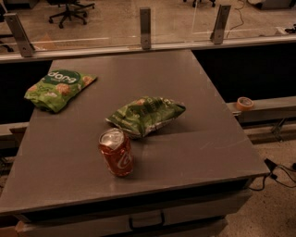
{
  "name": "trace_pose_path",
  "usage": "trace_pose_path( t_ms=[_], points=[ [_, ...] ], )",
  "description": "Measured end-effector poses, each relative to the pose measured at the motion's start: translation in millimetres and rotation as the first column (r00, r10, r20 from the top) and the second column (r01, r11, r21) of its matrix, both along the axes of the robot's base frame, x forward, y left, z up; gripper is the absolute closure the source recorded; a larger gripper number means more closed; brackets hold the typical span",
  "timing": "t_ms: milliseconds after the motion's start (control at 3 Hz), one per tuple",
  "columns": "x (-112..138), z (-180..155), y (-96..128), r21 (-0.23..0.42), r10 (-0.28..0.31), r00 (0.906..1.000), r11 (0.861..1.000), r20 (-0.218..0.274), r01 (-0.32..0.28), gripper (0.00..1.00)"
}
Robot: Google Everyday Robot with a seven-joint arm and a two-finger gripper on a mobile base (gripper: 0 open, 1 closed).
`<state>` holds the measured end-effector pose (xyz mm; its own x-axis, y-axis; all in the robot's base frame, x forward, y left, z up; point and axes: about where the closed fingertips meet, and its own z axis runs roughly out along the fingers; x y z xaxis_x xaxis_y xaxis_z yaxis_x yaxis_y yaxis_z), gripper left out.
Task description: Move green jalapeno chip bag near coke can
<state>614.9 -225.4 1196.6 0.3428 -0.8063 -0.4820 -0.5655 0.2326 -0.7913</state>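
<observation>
Gripper out of view; jaws open or closed, impossible to tell.

Near the middle of the grey counter (208, 139): chip bag (147, 115), olive-green, crinkled, lying flat, long axis running from lower left to upper right, pale stripes across it. Just in front of its left end, toward the near edge: can (116, 152), red with white script, silver top, upright, body slightly dented. Bag and can very close, the bag's lower left corner just behind the can's top; touching or narrowly apart, hard to tell.

At the far left of the counter, well apart from both: brighter green bag (58, 89), lying flat, dark round logo with white lettering at its far end, chip pictures below that.

Along the far edge: low glass barrier with metal posts (145, 28). Beyond it, bare floor and an office chair (69, 7). To the right of the counter, on a lower ledge: tape roll (244, 102). Under the near edge: drawer with a dark handle (147, 221). On the floor at lower right: dark cables (277, 169).
</observation>
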Motion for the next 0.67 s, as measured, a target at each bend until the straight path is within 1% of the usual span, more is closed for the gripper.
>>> trace_pose_path(
  t_ms=[333, 667],
  points=[
    [29.8, 36.7, -42.0, 0.086, -0.116, 0.9833, 0.991, 0.140, 0.105, 0.00],
    [29.5, 38.7, -41.7, 0.088, -0.117, 0.9826, 0.991, 0.144, 0.105, 0.00]
  ],
)
